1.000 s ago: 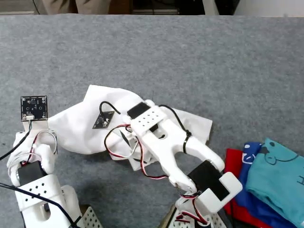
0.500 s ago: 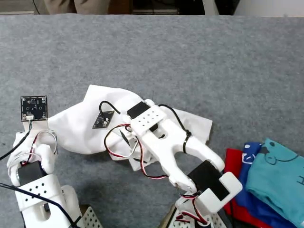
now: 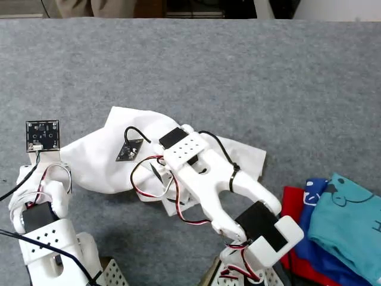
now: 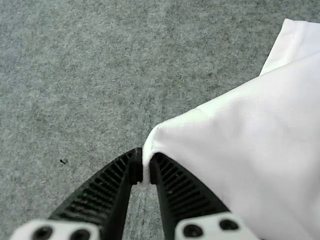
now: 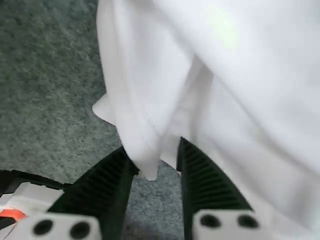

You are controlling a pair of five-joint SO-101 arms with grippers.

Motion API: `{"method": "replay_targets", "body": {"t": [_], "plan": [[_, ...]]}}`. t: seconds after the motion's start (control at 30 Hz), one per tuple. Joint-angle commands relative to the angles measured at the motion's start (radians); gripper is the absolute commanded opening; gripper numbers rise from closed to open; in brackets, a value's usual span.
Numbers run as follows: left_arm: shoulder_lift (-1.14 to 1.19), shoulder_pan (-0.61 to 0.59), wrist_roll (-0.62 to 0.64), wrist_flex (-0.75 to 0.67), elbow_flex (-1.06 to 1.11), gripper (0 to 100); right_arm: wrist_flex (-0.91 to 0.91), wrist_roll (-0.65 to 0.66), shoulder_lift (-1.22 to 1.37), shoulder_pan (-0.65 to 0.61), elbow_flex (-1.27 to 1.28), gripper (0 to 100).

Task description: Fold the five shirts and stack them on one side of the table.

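A white shirt (image 3: 101,161) lay rumpled on the grey table (image 3: 238,71), a little toward 8 o'clock from the centre, one edge (image 3: 250,158) reaching out toward 3 o'clock.

The left arm (image 3: 41,232) stood at 8 o'clock. The left gripper (image 4: 142,172) had its fingers (image 4: 107,192) pressed almost together on a corner of the shirt (image 4: 250,160), and the cloth rose from that pinch in a smooth fold over the bare table (image 4: 75,75).

The right arm (image 3: 202,179) came in from 5 o'clock and lay across the shirt's middle. The right gripper (image 5: 152,167) had its fingers (image 5: 107,180) narrowly apart, closing on a thick hanging fold of the shirt (image 5: 225,75), whose hem tip showed between them.

At 4 o'clock, by the table's edge and well apart from the white shirt, sat a stack (image 3: 333,226) of folded shirts: a teal one (image 3: 351,217) on top, a blue one (image 3: 315,187) under it and a red one (image 3: 292,205) at the bottom.
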Motion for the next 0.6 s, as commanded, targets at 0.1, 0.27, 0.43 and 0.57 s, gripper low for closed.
{"method": "replay_targets", "body": {"t": [0.1,0.27,0.43,0.57], "plan": [[-0.012,0.003,-0.006,-0.021,-0.011,2,0.009,0.008,-0.007,0.013,-0.038,8.0],[-0.012,0.003,-0.006,-0.021,-0.011,2,0.009,0.008,-0.012,0.013,-0.038,5.1],[-0.012,0.003,-0.006,-0.021,-0.014,2,0.006,0.008,-0.013,0.015,-0.038,3.4],[-0.012,0.0,-0.006,-0.017,-0.008,2,0.006,0.008,-0.013,0.038,-0.044,0.5]]}}
